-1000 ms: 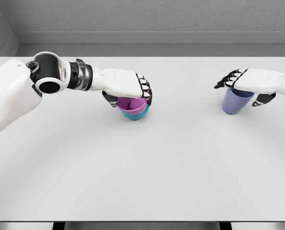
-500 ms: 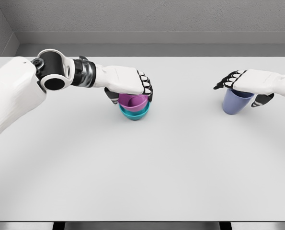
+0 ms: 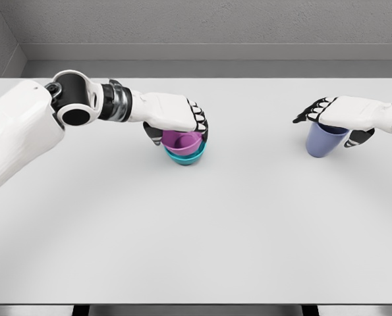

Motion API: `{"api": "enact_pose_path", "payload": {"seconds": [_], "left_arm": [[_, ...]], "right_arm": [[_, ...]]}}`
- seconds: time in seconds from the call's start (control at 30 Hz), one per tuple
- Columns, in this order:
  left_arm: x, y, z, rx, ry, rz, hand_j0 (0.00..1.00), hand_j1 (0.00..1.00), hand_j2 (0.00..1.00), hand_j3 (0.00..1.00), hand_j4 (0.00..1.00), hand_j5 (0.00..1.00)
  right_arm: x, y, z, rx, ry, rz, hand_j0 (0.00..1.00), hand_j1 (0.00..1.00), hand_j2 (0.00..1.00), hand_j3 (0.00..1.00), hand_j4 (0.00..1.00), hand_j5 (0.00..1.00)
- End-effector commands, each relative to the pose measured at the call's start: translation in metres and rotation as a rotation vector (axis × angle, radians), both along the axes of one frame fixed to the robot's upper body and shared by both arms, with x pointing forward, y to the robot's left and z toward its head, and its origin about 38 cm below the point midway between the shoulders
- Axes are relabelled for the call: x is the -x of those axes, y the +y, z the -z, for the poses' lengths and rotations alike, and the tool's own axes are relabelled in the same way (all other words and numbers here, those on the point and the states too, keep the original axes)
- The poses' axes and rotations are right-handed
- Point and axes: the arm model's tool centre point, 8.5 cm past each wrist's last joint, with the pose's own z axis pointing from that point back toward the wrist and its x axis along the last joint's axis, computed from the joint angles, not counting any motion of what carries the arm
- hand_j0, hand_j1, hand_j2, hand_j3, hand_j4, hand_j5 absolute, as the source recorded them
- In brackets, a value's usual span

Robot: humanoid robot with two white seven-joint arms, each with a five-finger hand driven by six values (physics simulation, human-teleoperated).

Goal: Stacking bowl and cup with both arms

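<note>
Bowl [image 3: 183, 140], the purple one, sits under my left hand [image 3: 174, 117], my fingers [image 3: 199, 123] curled over its far rim and my thumb down its near side, clamped on it. It rests nested in the teal bowl [image 3: 186, 156], which stands on the table [image 3: 202, 230] left of the middle. Out to the right, my right hand [image 3: 346, 115] lies over the mouth of the blue cup [image 3: 325, 139], some fingers stretched left past the rim, thumb and another finger hooked down its right side; I judge that not yet a grip on the cup. The cup stands on the table. As I read it, the bowls are stacked, so that part is done. What is left is releasing the purple bowl and carrying the cup across to set it inside, well apart as they are.
</note>
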Motion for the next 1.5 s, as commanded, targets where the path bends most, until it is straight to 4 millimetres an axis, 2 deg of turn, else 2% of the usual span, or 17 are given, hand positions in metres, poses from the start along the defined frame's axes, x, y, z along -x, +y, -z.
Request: {"api": "enact_pose_path", "payload": {"seconds": [0.0, 0.07, 0.2, 0.6, 0.67, 0.7, 0.77, 0.8, 0.87, 0.9, 0.93, 1.0, 1.07, 1.2, 1.27, 1.4, 1.47], "left_arm": [[0.0, 0.0, 0.0, 0.006, 0.003, -0.004, 0.84, 0.84, 0.84, 0.84, 0.84, 0.84], [-0.001, 0.001, -0.001, 0.008, 0.005, -0.007, 0.95, 0.95, 0.95, 0.95, 0.95, 0.95], [-0.001, 0.002, -0.001, 0.012, 0.009, -0.007, 1.0, 1.0, 1.0, 1.0, 1.0, 1.0], [-0.003, 0.008, -0.001, 0.012, 0.014, -0.022, 1.0, 1.0, 1.0, 1.0, 1.0, 1.0], [-0.003, 0.009, -0.008, 0.047, 0.03, -0.022, 1.0, 1.0, 1.0, 1.0, 1.0, 1.0], [-0.003, 0.018, -0.011, 0.068, 0.045, -0.036, 1.0, 1.0, 1.0, 1.0, 1.0, 1.0], [-0.009, 0.058, -0.04, 0.149, 0.075, -0.098, 1.0, 1.0, 1.0, 1.0, 1.0, 1.0], [-0.011, 0.103, -0.064, 0.217, 0.08, -0.178, 1.0, 1.0, 1.0, 1.0, 1.0, 1.0], [-0.006, 0.181, -0.093, 0.29, 0.042, -0.328, 1.0, 1.0, 1.0, 1.0, 1.0, 1.0], [-0.001, 0.202, -0.084, 0.301, 0.053, -0.376, 1.0, 1.0, 1.0, 1.0, 1.0, 1.0], [0.003, 0.211, -0.069, 0.309, 0.08, -0.402, 1.0, 1.0, 1.0, 1.0, 1.0, 1.0], [0.009, 0.211, -0.046, 0.301, 0.126, -0.409, 1.0, 1.0, 1.0, 1.0, 1.0, 1.0], [0.009, 0.217, -0.045, 0.31, 0.124, -0.426, 1.0, 1.0, 1.0, 1.0, 1.0, 1.0], [0.013, 0.213, -0.023, 0.278, 0.157, -0.424, 1.0, 1.0, 1.0, 1.0, 1.0, 1.0], [0.012, 0.214, -0.023, 0.263, 0.144, -0.428, 1.0, 1.0, 1.0, 1.0, 1.0, 1.0], [0.012, 0.214, -0.022, 0.261, 0.145, -0.428, 1.0, 1.0, 1.0, 1.0, 1.0, 1.0], [0.012, 0.218, -0.025, 0.263, 0.139, -0.436, 1.0, 1.0, 1.0, 1.0, 1.0, 1.0]], "right_arm": [[0.0, -0.001, -0.001, -0.005, 0.0, 0.004, 1.0, 1.0, 1.0, 1.0, 1.0, 1.0], [0.0, -0.001, 0.0, -0.003, 0.001, 0.005, 1.0, 1.0, 1.0, 1.0, 1.0, 1.0], [0.0, -0.001, 0.001, -0.004, 0.003, 0.005, 1.0, 1.0, 1.0, 1.0, 1.0, 1.0], [0.0, -0.001, 0.0, -0.005, 0.0, 0.006, 1.0, 1.0, 1.0, 1.0, 1.0, 1.0], [0.0, -0.001, 0.0, -0.005, 0.0, 0.006, 1.0, 1.0, 1.0, 1.0, 1.0, 1.0], [0.0, -0.002, 0.0, -0.004, 0.001, 0.007, 1.0, 1.0, 1.0, 1.0, 1.0, 1.0], [0.0, -0.002, 0.0, -0.004, 0.001, 0.007, 1.0, 1.0, 1.0, 1.0, 1.0, 1.0], [-0.001, -0.002, -0.001, -0.005, 0.0, 0.008, 0.99, 0.99, 0.99, 0.99, 0.99, 0.99], [-0.001, -0.002, -0.001, -0.005, 0.0, 0.008, 0.92, 0.92, 0.92, 0.92, 0.92, 0.92], [-0.001, -0.002, -0.001, -0.005, 0.0, 0.008, 0.89, 0.89, 0.89, 0.89, 0.89, 0.89], [-0.001, -0.002, -0.001, -0.005, 0.0, 0.008, 0.88, 0.88, 0.88, 0.88, 0.88, 0.88], [0.0, -0.002, -0.001, -0.004, 0.0, 0.009, 0.84, 0.84, 0.84, 0.84, 0.84, 0.84], [0.0, -0.002, 0.0, -0.004, 0.001, 0.007, 0.84, 0.84, 0.84, 0.84, 0.84, 0.84], [0.0, -0.002, 0.0, -0.004, 0.001, 0.007, 0.8, 0.8, 0.8, 0.8, 0.8, 0.8], [0.0, -0.002, 0.0, -0.004, 0.001, 0.007, 0.74, 0.74, 0.74, 0.74, 0.74, 0.74], [0.0, -0.002, 0.0, -0.004, 0.001, 0.007, 0.72, 0.72, 0.72, 0.72, 0.72, 0.72], [0.0, -0.002, 0.0, -0.004, 0.001, 0.007, 0.66, 0.66, 0.66, 0.66, 0.66, 0.66]]}}
